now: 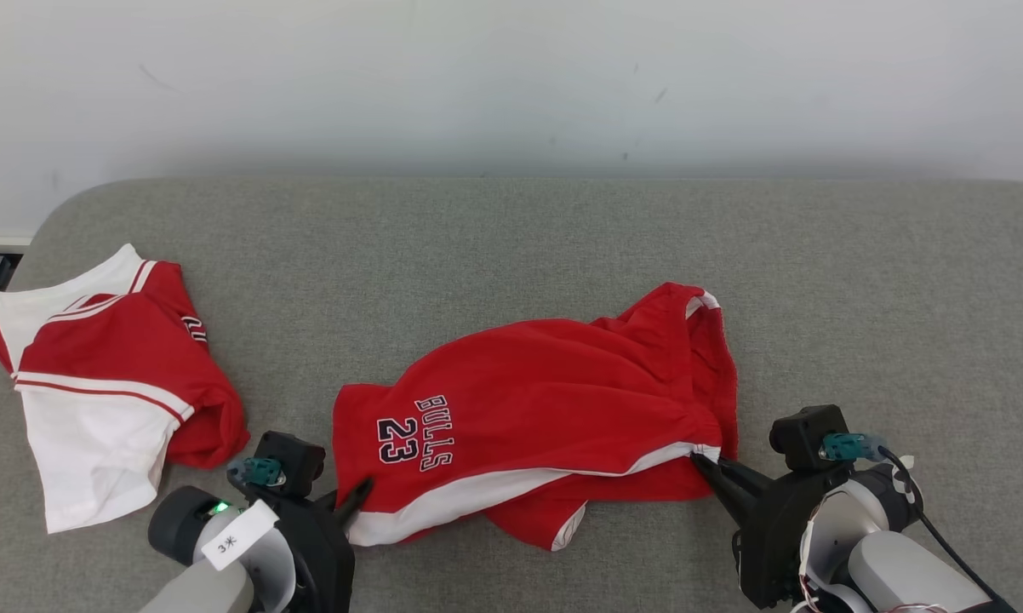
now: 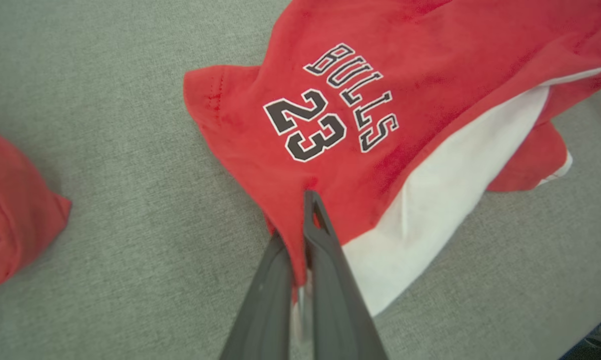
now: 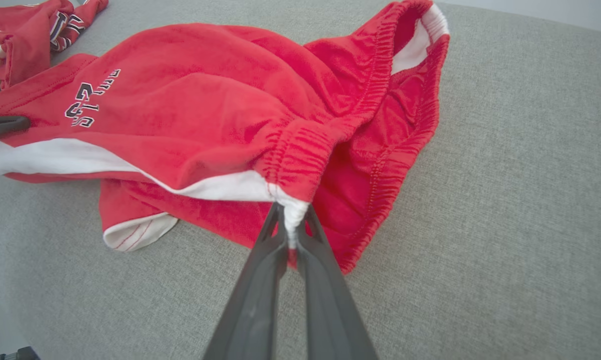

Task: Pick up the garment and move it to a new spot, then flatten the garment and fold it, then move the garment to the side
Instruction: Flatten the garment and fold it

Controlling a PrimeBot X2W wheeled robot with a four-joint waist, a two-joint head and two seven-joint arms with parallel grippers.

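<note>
The left gripper (image 1: 360,494) pinches the near-left hem and the right gripper (image 1: 699,460) pinches the elastic waistband's white end of the rumpled red fleece shorts (image 1: 545,383). The shorts have a white side panel and "BULLS 23" print, and lie near-centre on the grey fabric cushion (image 1: 511,230). A red-and-white garment (image 1: 103,375) lies left.

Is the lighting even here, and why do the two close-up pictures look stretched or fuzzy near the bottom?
Head view: soft, even light, no glare, faint shadow under the red shorts on the grey cushion. Left wrist view: print sharp, left gripper's fingers softer near the lens. Right wrist view: wide lens enlarges the near waistband, shrinks the far print; right gripper's fingers slightly blurred.
</note>
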